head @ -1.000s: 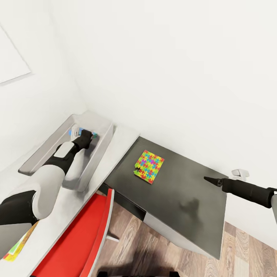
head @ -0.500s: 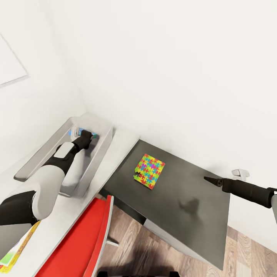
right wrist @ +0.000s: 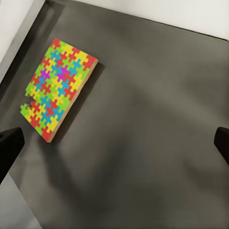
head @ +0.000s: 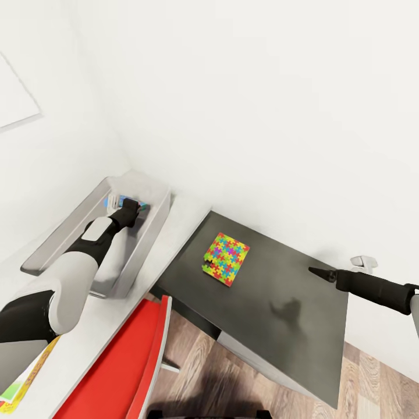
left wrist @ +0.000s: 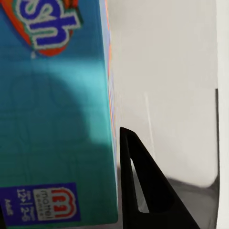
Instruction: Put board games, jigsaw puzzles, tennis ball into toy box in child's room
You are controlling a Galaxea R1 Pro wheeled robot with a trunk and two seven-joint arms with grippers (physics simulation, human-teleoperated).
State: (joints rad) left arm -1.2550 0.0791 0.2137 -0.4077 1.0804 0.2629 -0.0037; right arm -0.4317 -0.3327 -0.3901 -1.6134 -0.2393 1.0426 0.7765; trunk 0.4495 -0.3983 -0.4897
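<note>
On the white tabletop (head: pixel 174 218): grey toy box (head: pixel 152 224), left tool (head: pixel 130 206) inside it; whether it grips the teal board game (left wrist: pixel 52 119) its finger lies beside cannot be told. Red chair (head: pixel 125 361) in front. Dark lower surface (head: pixel 279 291): one jigsaw puzzle (head: pixel 226 259), flat. Right tool (right wrist: pixel 114 143) above, spread wide, empty. Scene unchanged since half a second ago.
</note>
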